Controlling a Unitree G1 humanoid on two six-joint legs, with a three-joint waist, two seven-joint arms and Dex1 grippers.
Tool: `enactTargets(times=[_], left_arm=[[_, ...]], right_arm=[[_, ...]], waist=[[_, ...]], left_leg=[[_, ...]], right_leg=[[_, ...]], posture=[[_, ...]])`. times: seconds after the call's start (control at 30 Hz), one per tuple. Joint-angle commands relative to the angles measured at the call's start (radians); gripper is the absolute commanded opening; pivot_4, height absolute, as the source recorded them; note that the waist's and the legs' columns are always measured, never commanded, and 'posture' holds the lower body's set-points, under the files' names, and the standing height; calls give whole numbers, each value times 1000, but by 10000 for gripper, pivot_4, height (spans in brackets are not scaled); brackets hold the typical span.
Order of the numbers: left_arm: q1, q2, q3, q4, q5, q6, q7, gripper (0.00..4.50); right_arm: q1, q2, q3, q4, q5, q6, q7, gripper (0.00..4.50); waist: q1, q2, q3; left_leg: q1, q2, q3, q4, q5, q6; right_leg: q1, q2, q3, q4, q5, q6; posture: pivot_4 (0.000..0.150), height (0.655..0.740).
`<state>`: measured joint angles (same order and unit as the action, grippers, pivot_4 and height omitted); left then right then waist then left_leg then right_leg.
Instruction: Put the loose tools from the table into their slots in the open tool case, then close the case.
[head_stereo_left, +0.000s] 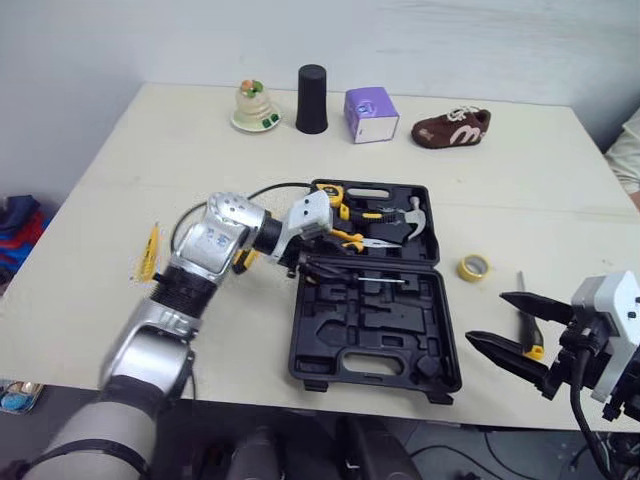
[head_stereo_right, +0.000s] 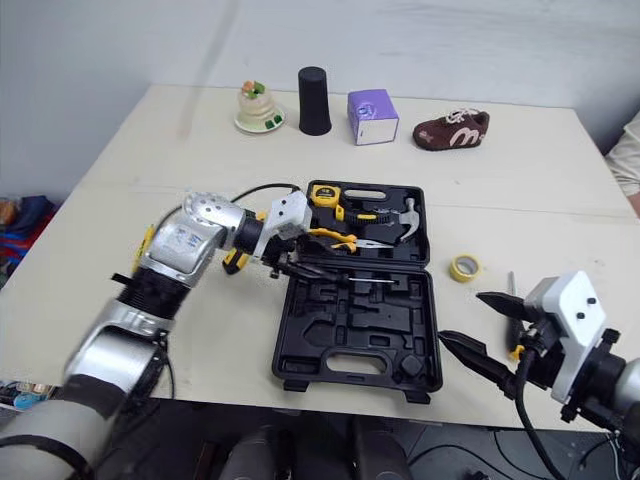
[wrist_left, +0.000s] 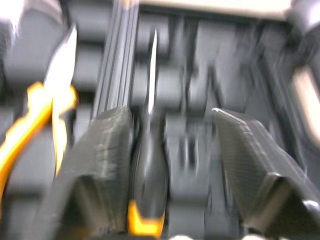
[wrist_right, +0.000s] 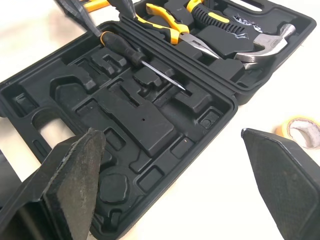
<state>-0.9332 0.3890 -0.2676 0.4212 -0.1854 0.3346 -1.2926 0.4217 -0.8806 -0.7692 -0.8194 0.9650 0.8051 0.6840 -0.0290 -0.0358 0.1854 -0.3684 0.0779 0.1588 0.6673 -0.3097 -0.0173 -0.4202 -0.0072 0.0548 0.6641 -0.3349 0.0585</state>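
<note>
The black tool case (head_stereo_left: 372, 352) lies open at the table's middle. Its far half holds yellow-handled pliers (head_stereo_left: 350, 238), a hammer (head_stereo_left: 414, 216) and a tape measure (head_stereo_left: 328, 190). A black screwdriver (wrist_right: 134, 52) rests across the near half by the hinge. My left gripper (head_stereo_left: 315, 265) hangs over its handle, open, with the handle against one finger (wrist_left: 107, 150). My right gripper (head_stereo_left: 487, 318) stands open near the table's front right edge, apart from the case. A yellow tape roll (head_stereo_left: 474, 267) and a yellow-and-black hand tool (head_stereo_left: 530, 340) lie loose on the table right of the case.
Along the table's far side stand a small cake on a plate, a black cup (head_stereo_left: 312, 99), a purple box (head_stereo_left: 370, 114) and a brown shoe (head_stereo_left: 451, 127). A yellow-handled tool (head_stereo_left: 148, 252) lies left of my left arm. A person's sleeve (head_stereo_left: 625, 150) shows at the right edge.
</note>
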Motion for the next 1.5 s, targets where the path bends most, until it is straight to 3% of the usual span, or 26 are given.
enactTargets(times=[0.03, 0.1, 0.47, 0.93, 1.13, 1.5], left_arm=[[-4, -30, 68, 112, -34, -123, -11, 8568], [-8, -54, 79, 174, -30, -153, -9, 328], [13, -105, 7, 267, 83, -278, 2, 328], [-19, -138, 24, 335, 107, -236, 51, 328], [-13, -130, -32, 385, 193, -271, 93, 328], [17, -106, -161, 366, 306, -153, 117, 328]], right_arm=[[12, 6, -54, -7, 8, -20, 16, 45000], [14, 2, -57, -2, 7, -20, 20, 45000], [2, 2, -40, 15, -16, -22, 22, 45000], [29, 27, -39, -5, -24, -24, 16, 45000], [25, 28, -28, 5, -32, -26, 16, 45000], [40, 40, -13, 23, -68, -25, 17, 45000]], waist=[[0, 0, 0], [0, 0, 0], [-1, 0, 0], [-1, 0, 0], [0, 0, 0], [-3, -6, -27]], left_leg=[[0, 0, 0, 0, 0, 0], [0, 0, 0, 0, 0, 0], [0, -1, 0, -1, 0, 0], [0, -1, 0, -1, 0, 0], [1, -1, 0, -1, 0, 0], [16, -1, 0, -5, -5, 7]], right_leg=[[0, 0, 0, 0, 0, 0], [0, 0, 0, 0, 0, 0], [0, 0, 0, -1, 0, 0], [0, 0, 0, 0, 0, 0], [1, 0, 0, 0, 0, 0], [19, 0, 0, -6, 0, 0]], posture=[[1500, 7339], [1500, 7339], [1500, 7339], [1500, 7339], [1500, 7339], [1500, 7339]])
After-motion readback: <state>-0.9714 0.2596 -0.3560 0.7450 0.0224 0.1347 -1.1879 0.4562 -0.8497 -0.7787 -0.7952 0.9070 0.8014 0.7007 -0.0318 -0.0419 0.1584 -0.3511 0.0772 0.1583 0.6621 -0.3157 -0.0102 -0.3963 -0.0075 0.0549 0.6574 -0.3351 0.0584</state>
